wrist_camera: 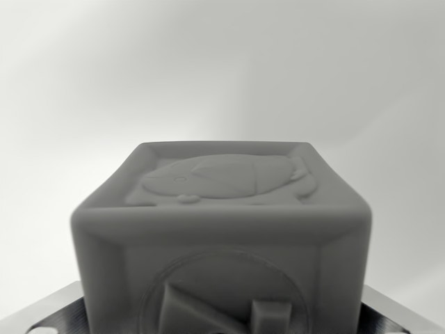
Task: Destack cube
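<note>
One grey cube [222, 209] fills the lower middle of the wrist view, very close to the camera. Its top face carries a raised animal-like relief, and its near face shows a round embossed emblem. My gripper [222, 309] sits around the cube's lower part. Dark metal fingers [52, 314] show at the bottom left and bottom right, pressed against the cube's two sides. The gripper looks shut on the cube. No second cube can be seen; whatever lies under the held cube is hidden by it.
A plain, pale, blurred surface [222, 69] lies behind and around the cube, with soft shadows and no other objects showing.
</note>
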